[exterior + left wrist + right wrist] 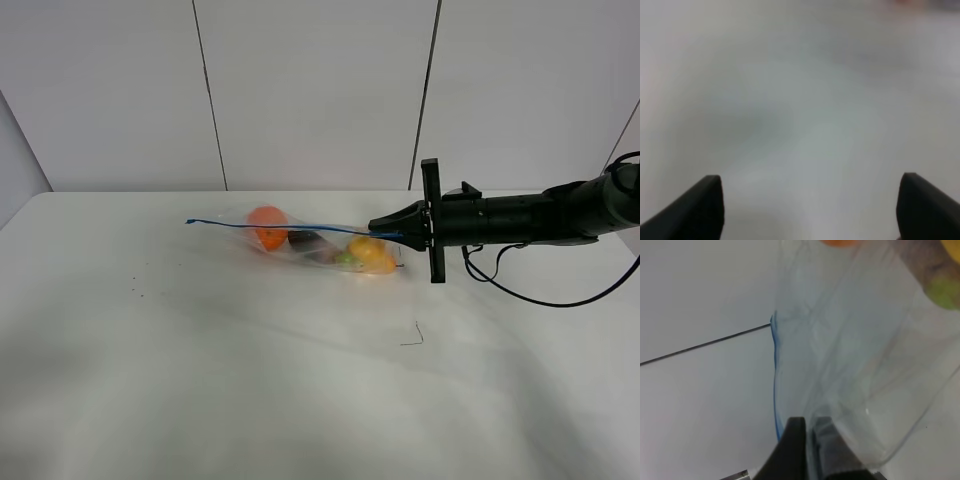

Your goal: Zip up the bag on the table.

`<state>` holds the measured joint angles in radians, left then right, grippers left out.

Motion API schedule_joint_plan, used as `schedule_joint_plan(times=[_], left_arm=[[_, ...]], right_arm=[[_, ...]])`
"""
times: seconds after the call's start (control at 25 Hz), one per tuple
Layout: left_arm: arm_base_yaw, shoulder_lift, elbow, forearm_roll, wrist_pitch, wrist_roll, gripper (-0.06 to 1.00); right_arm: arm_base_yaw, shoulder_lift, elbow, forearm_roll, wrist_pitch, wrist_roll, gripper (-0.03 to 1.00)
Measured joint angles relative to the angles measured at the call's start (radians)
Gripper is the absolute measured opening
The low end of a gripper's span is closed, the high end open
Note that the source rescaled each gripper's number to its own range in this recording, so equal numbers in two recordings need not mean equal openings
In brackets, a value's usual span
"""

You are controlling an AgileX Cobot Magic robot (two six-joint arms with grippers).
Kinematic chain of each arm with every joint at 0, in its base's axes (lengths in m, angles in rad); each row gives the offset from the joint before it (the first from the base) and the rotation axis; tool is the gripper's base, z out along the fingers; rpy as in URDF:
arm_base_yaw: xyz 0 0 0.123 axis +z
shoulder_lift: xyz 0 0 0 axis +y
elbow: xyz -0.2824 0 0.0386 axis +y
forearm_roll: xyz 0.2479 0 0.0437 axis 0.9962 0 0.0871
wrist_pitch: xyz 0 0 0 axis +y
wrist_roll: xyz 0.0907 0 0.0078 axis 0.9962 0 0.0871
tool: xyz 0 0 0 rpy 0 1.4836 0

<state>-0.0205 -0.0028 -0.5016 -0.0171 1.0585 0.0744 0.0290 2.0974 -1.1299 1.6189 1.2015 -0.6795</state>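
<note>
Matte white table (200, 380); floppy clear bag (310, 243), right jaws (385, 228) pinching zipper.

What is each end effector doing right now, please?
Left end effector: open, holding nothing.
Right end effector: closed on the blue zipper strip edge of the bag.

white table (200, 380) under clear bag (310, 243)
</note>
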Motion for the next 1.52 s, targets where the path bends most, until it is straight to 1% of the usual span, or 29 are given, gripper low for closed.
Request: schedule_joint_plan(times=[0.16,0.2,0.24,0.28,0.32,0.4,0.44,0.48,0.52,0.6,0.68,0.72,0.8,0.84,0.92,1.08,1.12,1.2,1.28,1.36,1.44,1.52], left_arm=[[0.0,0.0,0.0,0.0,0.0,0.001,1.0],[0.0,0.0,0.0,0.001,0.0,0.001,1.0],[0.0,0.0,0.0,0.001,0.0,0.001,1.0],[0.0,0.0,0.0,0.001,0.0,0.001,1.0],[0.0,0.0,0.0,0.001,0.0,0.001,1.0],[0.0,0.0,0.0,0.001,0.0,0.001,1.0],[0.0,0.0,0.0,0.001,0.0,0.001,1.0],[0.0,0.0,0.0,0.001,0.0,0.001,1.0],[0.0,0.0,0.0,0.001,0.0,0.001,1.0],[0.0,0.0,0.0,0.001,0.0,0.001,1.0],[0.0,0.0,0.0,0.001,0.0,0.001,1.0],[0.0,0.0,0.0,0.001,-0.001,0.002,1.0],[0.0,0.0,0.0,0.001,-0.001,0.002,1.0],[0.0,0.0,0.0,0.001,-0.001,0.002,1.0],[0.0,0.0,0.0,0.001,-0.001,0.002,1.0],[0.0,0.0,0.0,0.001,-0.001,0.002,1.0],[0.0,0.0,0.0,0.001,-0.001,0.002,1.0],[0.0,0.0,0.0,0.001,-0.001,0.002,1.0],[0.0,0.0,0.0,0.001,-0.001,0.002,1.0],[0.0,0.0,0.0,0.001,-0.001,0.002,1.0],[0.0,0.0,0.0,0.001,-0.001,0.002,1.0],[0.0,0.0,0.0,0.001,-0.001,0.002,1.0]], right_arm=[[0.0,0.0,0.0,0.0,0.0,0.0,0.0],[0.0,0.0,0.0,-0.003,0.0,0.0,0.02],[0.0,0.0,0.0,-0.007,0.001,0.0,0.09],[0.0,0.0,0.0,-0.013,0.002,0.0,0.17],[0.0,0.0,0.0,-0.019,0.002,0.001,0.32],[0.0,0.0,0.0,-0.035,0.002,0.001,0.7],[0.0,0.0,0.0,-0.042,0.002,0.001,0.8],[0.0,0.0,0.0,-0.053,0.002,0.002,0.88],[0.0,0.0,0.0,-0.061,0.002,0.002,0.93],[0.0,0.0,-0.003,-0.1,0.002,0.004,0.97],[-0.003,0.0,-0.026,-0.178,0.003,0.02,0.99],[-0.003,0.0,-0.05,-0.237,0.004,0.038,0.99],[-0.005,0.0,-0.116,-0.378,0.006,0.088,1.0],[-0.005,0.0,-0.162,-0.471,0.007,0.124,1.0],[-0.004,0.0,-0.263,-0.668,0.009,0.222,1.0],[0.012,0.0,-0.464,-1.023,0.007,0.411,1.0],[0.015,0.0,-0.515,-1.106,0.007,0.453,1.0],[0.02,0.0,-0.605,-1.24,0.007,0.525,1.0],[0.023,0.0,-0.67,-1.345,0.008,0.572,1.0],[0.023,-0.004,-0.71,-1.421,0.008,0.609,1.0],[0.023,-0.011,-0.714,-1.462,0.01,0.621,1.0],[0.023,-0.011,-0.718,-1.474,0.011,0.628,1.0]])
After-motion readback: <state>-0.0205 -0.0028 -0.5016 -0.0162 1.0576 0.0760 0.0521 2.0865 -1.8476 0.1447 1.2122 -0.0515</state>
